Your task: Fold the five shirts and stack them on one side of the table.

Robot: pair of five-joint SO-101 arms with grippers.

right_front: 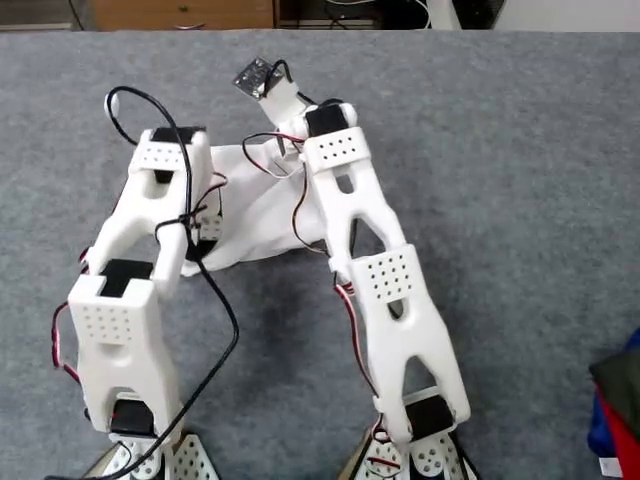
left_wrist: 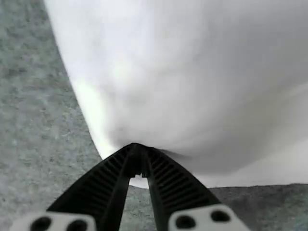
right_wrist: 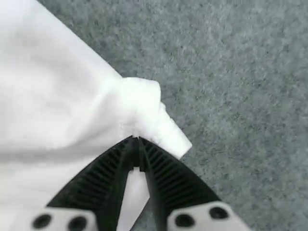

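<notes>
A white shirt (right_front: 255, 215) lies bunched on the grey carpeted table between the two arms. My left gripper (left_wrist: 137, 147) is shut, its black fingertips only touching the edge of the white shirt (left_wrist: 192, 82). My right gripper (right_wrist: 134, 139) is shut too, its tips clamping a folded corner of the white shirt (right_wrist: 67, 101). From above, the left arm (right_front: 150, 220) stands over the shirt's left side and the right arm (right_front: 345, 190) over its right side; both grippers are partly hidden under the arms there.
A pile of coloured shirts (right_front: 618, 405), dark green, red and blue, lies at the table's right edge. Grey carpet (right_front: 500, 150) stretches open to the right and far side. Wooden furniture (right_front: 180, 12) stands beyond the far edge.
</notes>
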